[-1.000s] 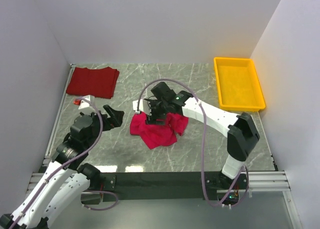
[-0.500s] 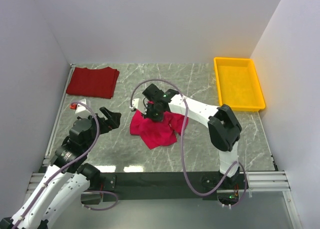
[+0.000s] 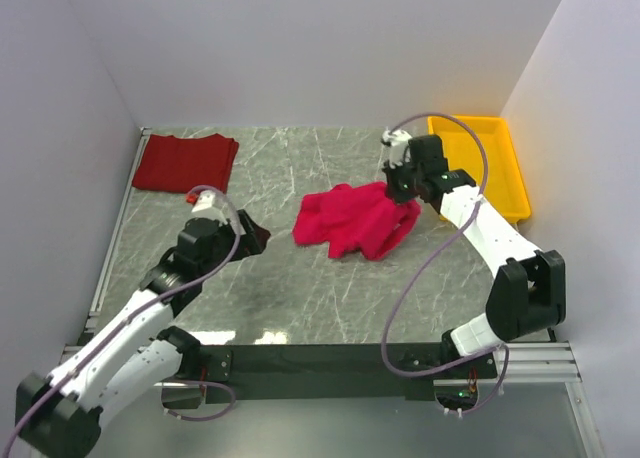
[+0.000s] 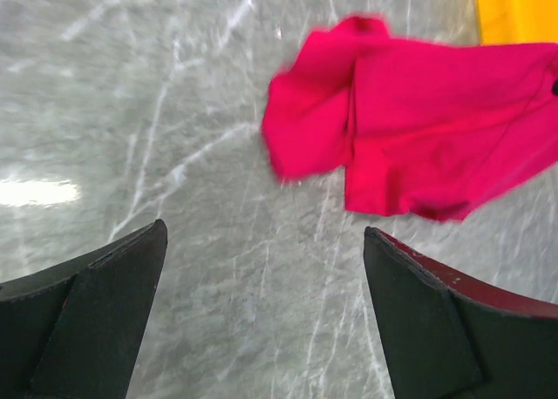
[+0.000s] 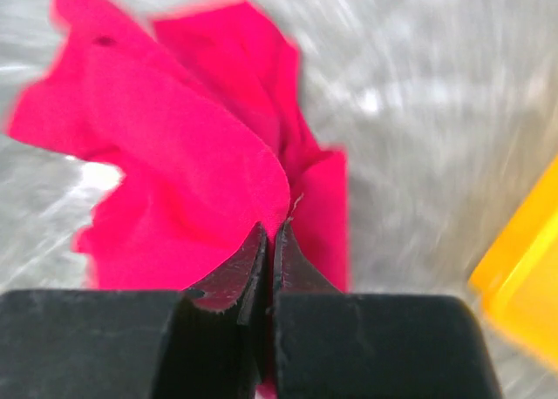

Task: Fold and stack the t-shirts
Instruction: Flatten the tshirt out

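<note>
- Pink t-shirt (image 3: pixel 355 220): lay bunched up in loose folds near the middle of the grey table (image 3: pixel 300 288), a bit to the right.
- Right gripper (image 3: pixel 408 200): pinched tight on the right edge of that shirt (pink cloth squeezed between the two black fingers (image 5: pixel 231 277) in the wrist view), just beside the yellow tray (image 3: pixel 480 163).
- Dark red t-shirt (image 3: pixel 185 164): lay folded flat in the far left corner, well apart from the pink one.
- Left gripper (image 3: pixel 255 236): spread wide, held nothing, hung over bare table left of the pink shirt, not touching it.
- Tray: sat along the far right side of the table, next to the wall.
</note>
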You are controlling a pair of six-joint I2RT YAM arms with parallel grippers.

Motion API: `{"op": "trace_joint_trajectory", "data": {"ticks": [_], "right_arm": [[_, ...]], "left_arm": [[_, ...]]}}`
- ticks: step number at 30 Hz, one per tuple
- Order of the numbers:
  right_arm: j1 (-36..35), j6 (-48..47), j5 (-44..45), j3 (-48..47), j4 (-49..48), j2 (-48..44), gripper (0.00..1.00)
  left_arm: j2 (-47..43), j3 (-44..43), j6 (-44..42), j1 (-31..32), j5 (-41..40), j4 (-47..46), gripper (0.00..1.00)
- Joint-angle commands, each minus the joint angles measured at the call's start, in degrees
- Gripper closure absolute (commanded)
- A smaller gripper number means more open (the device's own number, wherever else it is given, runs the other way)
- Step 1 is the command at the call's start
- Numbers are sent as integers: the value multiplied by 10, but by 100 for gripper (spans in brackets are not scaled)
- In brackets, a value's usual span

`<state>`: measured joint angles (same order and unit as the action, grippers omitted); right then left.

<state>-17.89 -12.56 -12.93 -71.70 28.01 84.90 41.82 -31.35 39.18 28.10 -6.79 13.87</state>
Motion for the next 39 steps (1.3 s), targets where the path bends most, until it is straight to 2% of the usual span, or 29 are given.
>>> {"op": "trace_joint_trajectory", "data": {"ticks": [1,3,5,6,9,11,12,13,16,17,18,20,22,24,28,32,39], "right_arm": [[39,124,63,55,-59,7,100],[52,145,61,67,-52,24,100],[62,145,43,60,-38,58,92],[65,132,37,55,-24,68,80],[73,78,16,41,-12,73,63],[73,-1,-13,44,-12,34,52],[75,-34,-28,47,-12,14,37],[75,-69,-46,50,-9,-23,33],[74,-208,-122,63,19,-85,32],[74,-285,-183,74,32,-95,32],[73,-342,-220,76,95,-103,32],[59,-473,-276,95,151,-112,32],[10,-523,-267,113,197,-113,32],[-55,-507,-217,152,153,-117,33],[-131,-420,-118,195,45,-94,34],[-144,-364,-62,192,-7,-55,37],[-154,-366,-2,198,-52,-24,38]], "left_arm": [[62,-5,-25,-3,55,-92,1],[118,-13,-33,-3,63,-113,0],[155,-26,-45,-2,79,-134,1],[191,-31,-51,-2,86,-135,1],[258,-57,-67,-3,114,-155,4],[282,-73,-76,-2,130,-154,7],[294,-77,-81,-3,135,-152,8],[297,-78,-82,-3,133,-150,8],[284,-74,-85,-2,123,-147,7],[278,-71,-85,-3,120,-145,7],[267,-68,-82,-3,115,-141,7],[247,-59,-77,-2,109,-140,7],[232,-48,-67,-2,106,-140,7],[211,-41,-54,-2,99,-140,6],[170,-22,-41,-3,87,-112,6],[127,-11,-38,-4,78,-90,6],[86,15,-25,-4,71,-76,5]]}}
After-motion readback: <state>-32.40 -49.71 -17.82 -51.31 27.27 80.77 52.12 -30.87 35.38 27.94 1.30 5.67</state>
